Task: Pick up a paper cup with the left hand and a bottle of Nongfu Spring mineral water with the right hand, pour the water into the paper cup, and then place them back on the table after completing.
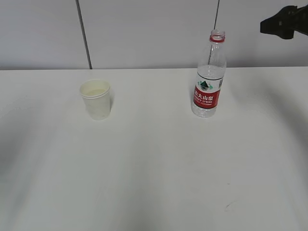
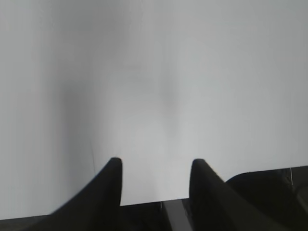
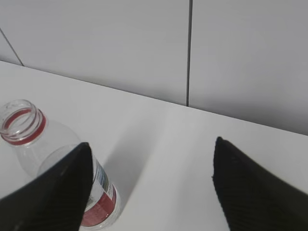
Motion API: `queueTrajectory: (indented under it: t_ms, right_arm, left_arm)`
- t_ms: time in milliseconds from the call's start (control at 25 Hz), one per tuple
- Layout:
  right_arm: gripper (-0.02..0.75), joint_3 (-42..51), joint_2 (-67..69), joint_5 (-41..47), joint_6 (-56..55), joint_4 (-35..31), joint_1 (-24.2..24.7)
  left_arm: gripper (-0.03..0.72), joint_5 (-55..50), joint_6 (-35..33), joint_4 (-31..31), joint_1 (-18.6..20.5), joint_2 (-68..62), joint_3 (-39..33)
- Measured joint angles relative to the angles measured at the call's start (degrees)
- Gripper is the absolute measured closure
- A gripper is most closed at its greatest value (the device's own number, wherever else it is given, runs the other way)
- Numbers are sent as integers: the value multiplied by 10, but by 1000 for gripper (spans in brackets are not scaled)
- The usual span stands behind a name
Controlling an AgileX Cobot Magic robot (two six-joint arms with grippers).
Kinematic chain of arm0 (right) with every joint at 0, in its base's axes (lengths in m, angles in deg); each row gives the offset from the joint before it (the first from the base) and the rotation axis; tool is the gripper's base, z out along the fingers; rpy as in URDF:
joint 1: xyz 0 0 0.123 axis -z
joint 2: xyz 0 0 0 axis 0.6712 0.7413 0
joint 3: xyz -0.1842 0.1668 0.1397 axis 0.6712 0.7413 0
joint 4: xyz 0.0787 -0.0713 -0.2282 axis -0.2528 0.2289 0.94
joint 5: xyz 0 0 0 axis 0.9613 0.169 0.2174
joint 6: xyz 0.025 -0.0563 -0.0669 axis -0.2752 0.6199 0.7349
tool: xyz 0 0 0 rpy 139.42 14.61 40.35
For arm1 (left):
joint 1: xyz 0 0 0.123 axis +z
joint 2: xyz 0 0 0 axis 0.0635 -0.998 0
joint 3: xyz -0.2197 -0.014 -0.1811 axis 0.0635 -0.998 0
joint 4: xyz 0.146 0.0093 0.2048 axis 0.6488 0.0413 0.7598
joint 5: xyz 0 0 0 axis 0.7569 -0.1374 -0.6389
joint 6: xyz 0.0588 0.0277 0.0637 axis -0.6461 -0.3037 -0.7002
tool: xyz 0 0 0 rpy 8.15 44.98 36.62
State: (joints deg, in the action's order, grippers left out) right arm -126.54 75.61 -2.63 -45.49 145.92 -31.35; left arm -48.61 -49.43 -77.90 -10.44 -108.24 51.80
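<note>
A white paper cup (image 1: pixel 96 98) stands upright on the white table (image 1: pixel 154 168), left of centre. A clear uncapped Nongfu Spring bottle (image 1: pixel 209 77) with a red label stands upright right of centre; little water shows in it. My right gripper (image 1: pixel 284 23) is high at the top right corner, above and right of the bottle. In the right wrist view the right gripper (image 3: pixel 151 147) is open and empty, with the bottle (image 3: pixel 33 144) at its lower left. My left gripper (image 2: pixel 155 163) is open and empty over bare table; it does not show in the exterior view.
A grey panelled wall (image 1: pixel 144 29) with dark seams runs behind the table's far edge. The table's near edge (image 2: pixel 144 204) shows under the left gripper in the left wrist view, with dark floor beyond.
</note>
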Motion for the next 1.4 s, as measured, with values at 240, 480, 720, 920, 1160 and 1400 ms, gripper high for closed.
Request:
queueTrajectory:
  t_ms: [240,480,720,920,1160,1400]
  right_arm:
    - [164,0,0,0,-41,0,0]
    - [164,0,0,0,-49,0,0]
    - [164,0,0,0,-50,0,0]
    - [164,0,0,0,-50,0,0]
    - [164,0,0,0,-52,0,0]
    - [164,0,0,3,-59,0,0]
  left_arm:
    - [398,10,0,0,0,176,-68]
    - [398,15,-1,0,0,342,-124]
    - [398,14,-1,0,0,474,-171]
    - [398,13,-3,0,0,553,-186]
    - [398,10,-5,1,0,610,-187]
    - [398,10,-5,0,0,612,-187]
